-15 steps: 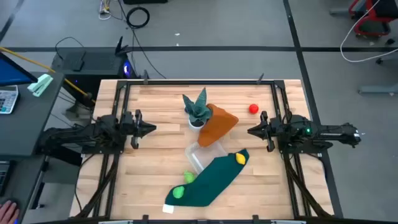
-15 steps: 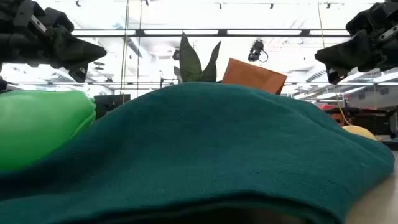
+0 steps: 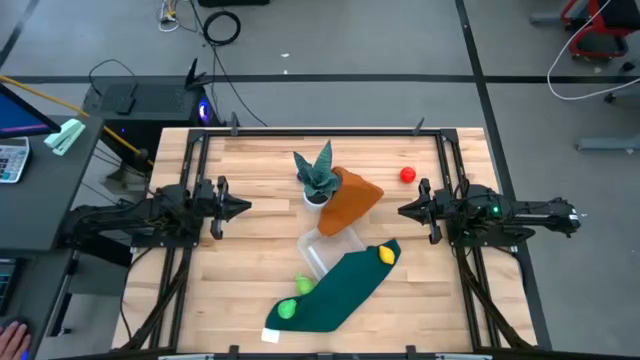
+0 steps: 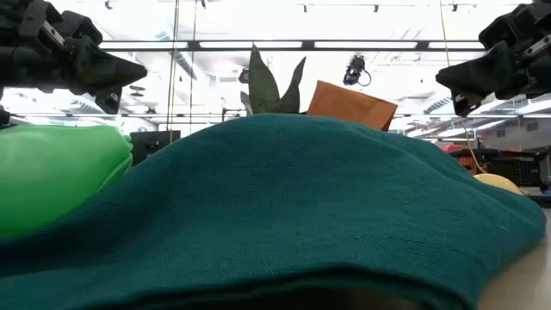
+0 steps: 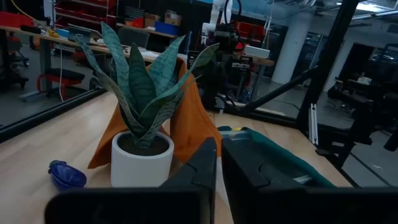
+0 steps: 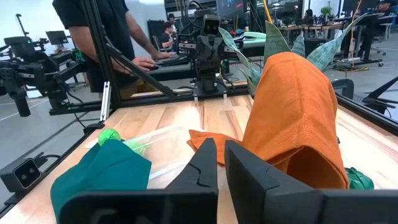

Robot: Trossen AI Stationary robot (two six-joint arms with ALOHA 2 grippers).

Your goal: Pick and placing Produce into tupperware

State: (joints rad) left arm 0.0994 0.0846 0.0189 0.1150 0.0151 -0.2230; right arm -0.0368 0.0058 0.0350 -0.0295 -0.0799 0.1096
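Wooden bench (image 3: 250,250), slatted top, framed by black rails. Left end effector (image 3: 240,208): raised over the bench's left side, fingers pressed together, holding nothing. Right end effector (image 3: 405,210): raised over the right side, fingers pressed together, likewise holding nothing. Clear tupperware (image 3: 327,247): at bench centre, partly under the edge of an orange cloth (image 3: 352,200) and touching a dark green cloth (image 3: 335,290). Potted plant (image 3: 317,176): white pot, just beside the orange cloth. Red ball (image 3: 407,175): alone near the back right. Yellow piece (image 3: 386,255): on the green cloth's upper end. Two green pieces (image 3: 287,308): at the green cloth's left edge. Purple piece (image 5: 66,174): on the wood beside the pot, seen from the left wrist.
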